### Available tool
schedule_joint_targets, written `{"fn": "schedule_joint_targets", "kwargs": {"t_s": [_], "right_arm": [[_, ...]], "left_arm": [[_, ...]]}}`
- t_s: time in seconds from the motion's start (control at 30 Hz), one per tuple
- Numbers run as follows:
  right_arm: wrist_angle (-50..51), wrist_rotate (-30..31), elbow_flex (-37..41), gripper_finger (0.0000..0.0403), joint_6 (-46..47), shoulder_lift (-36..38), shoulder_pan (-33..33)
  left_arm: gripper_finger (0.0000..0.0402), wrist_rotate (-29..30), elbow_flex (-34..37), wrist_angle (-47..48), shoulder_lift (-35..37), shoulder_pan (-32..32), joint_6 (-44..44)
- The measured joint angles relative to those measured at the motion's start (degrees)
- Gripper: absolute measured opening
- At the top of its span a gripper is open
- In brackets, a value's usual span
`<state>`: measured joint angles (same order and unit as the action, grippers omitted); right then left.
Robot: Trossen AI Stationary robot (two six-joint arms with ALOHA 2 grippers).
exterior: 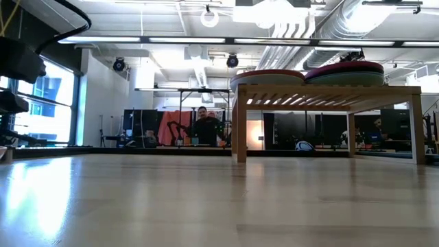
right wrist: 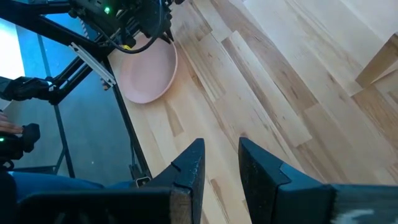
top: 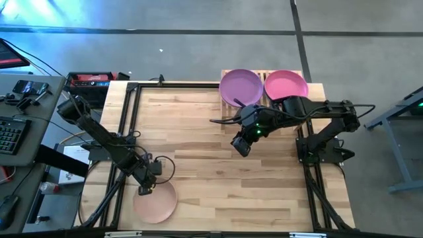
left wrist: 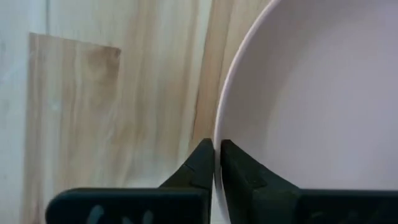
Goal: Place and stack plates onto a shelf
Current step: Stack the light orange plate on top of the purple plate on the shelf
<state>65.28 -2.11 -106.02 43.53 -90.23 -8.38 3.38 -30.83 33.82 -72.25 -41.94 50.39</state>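
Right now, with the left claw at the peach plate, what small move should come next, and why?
Probably a gentle lift. The left claw looks shut on the rim of the peach plate, which lies at the table's near edge, far from the shelf. Raising it first should free it for carrying.

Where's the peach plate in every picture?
High view: the peach plate lies near the table's front edge, lower left, under the left tool.
Low view: just a sliver at the far left edge.
Left wrist view: its rim fills the right side, pinched between the tool's fingers.
Right wrist view: upper left, far off.
Shared landmark: the left tool at the plate's rim.
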Motion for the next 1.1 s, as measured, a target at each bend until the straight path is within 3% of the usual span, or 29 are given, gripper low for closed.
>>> {"fn": "schedule_joint_targets", "kwargs": {"t_s": [0.3,0.6,1.1], "right_arm": [[0.0,0.2,0.0,0.0076,0.0,0.0,0.0],[0.4,2.8,0.0,0.0076,1.3,0.0,0.0],[3.1,12.8,0.0,0.0128,1.4,0.0,2.3]], "left_arm": [[0.0004,-2.7,-1.5,1.5,0.0,3.0,3.1],[0.0001,-1.3,-11.7,12.6,-0.1,10.5,-1.7],[0.0001,3.3,-28.8,29.9,-0.1,32.0,-11.8]]}}
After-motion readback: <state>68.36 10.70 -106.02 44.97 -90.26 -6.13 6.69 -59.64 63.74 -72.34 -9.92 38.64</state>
